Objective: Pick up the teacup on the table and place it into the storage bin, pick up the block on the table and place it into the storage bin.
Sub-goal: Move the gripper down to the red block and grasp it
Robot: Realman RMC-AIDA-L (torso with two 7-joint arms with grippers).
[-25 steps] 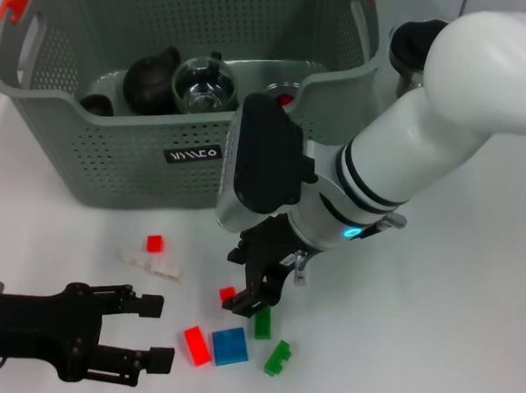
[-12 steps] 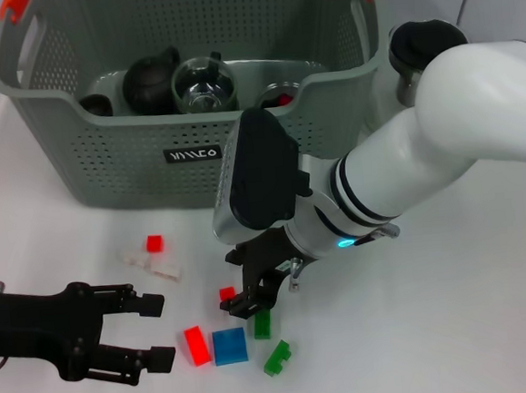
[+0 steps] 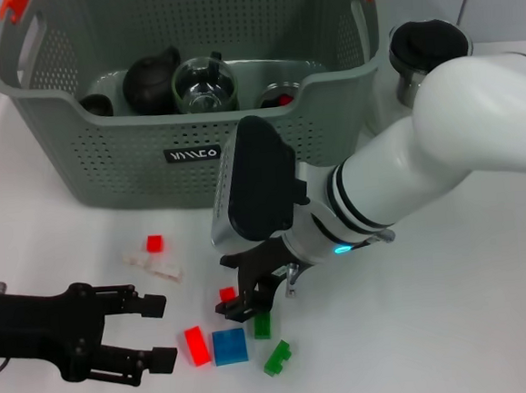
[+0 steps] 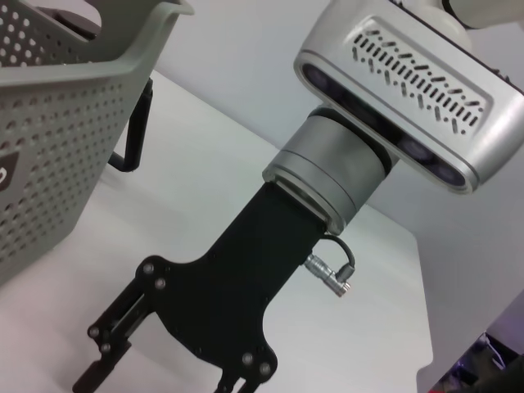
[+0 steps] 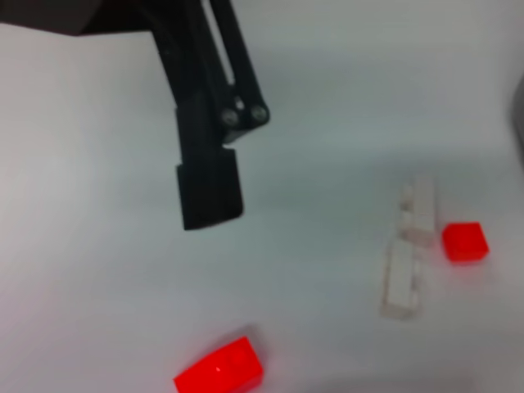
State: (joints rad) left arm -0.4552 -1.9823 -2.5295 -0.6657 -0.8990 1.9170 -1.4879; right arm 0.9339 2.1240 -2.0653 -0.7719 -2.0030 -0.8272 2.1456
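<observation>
A dark teapot (image 3: 151, 78) sits just beside a clear glass pot (image 3: 203, 85). To the glass pot's other side is a small dish with something red inside (image 3: 279, 95), and well beyond that stands a metal cup with a dark opening (image 3: 426, 49) on the white table (image 3: 56, 231).

bright even light; soft shadows on table (image 3: 492, 324); right wrist view blurred

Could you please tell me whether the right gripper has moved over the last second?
Yes, slightly. The right gripper has crept down and toward the robot's left, closing on a small red block, which stays fixed on the table.
</observation>
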